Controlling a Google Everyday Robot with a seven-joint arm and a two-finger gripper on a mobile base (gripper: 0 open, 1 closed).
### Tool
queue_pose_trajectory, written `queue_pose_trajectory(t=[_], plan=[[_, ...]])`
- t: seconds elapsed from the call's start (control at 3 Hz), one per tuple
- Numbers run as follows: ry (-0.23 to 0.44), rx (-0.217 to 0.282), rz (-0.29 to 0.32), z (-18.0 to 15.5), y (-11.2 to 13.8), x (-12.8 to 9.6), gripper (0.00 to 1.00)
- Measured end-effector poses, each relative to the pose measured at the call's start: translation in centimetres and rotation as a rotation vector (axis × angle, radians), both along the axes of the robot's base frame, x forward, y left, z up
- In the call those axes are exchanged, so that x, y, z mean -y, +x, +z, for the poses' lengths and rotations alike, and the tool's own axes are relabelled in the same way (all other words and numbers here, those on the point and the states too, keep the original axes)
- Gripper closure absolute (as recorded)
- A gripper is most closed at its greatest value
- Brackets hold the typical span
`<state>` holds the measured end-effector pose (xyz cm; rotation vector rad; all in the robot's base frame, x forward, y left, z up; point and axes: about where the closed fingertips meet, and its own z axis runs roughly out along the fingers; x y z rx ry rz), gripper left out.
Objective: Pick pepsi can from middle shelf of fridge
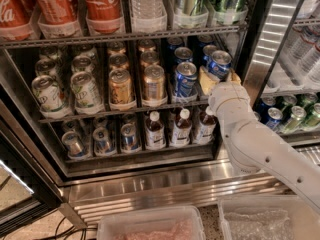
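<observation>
The fridge [165, 184] stands open in front of me. Its middle shelf [100, 115] holds rows of white-green, gold and blue cans. My gripper [220, 76] is at the front right end of this shelf, on a white arm reaching in from the lower right. Its yellowish fingers [206, 81] stand on either side of the front right pepsi can [220, 63], which tilts slightly and sits between them. Another pepsi can [185, 76] stands just to its left, with more blue cans behind.
Red Coca-Cola cans [102, 4] and a water bottle [146, 1] fill the rack above. Cans and small white-capped bottles [155, 129] fill the rack below. A second cooler [295, 116] with green cans is at the right. Two plastic bins [150, 226] sit at the bottom.
</observation>
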<state>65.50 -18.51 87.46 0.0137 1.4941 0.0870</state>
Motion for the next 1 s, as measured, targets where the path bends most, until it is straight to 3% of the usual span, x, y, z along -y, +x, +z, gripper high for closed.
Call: queue_pose_trajectory(t=[0.33, 1.0], plan=[[0.058, 0.014, 0.091, 1.8, -2.0, -1.6, 1.00], [0.154, -0.133, 0.298, 0.7, -8.0, -5.8, 1.00]])
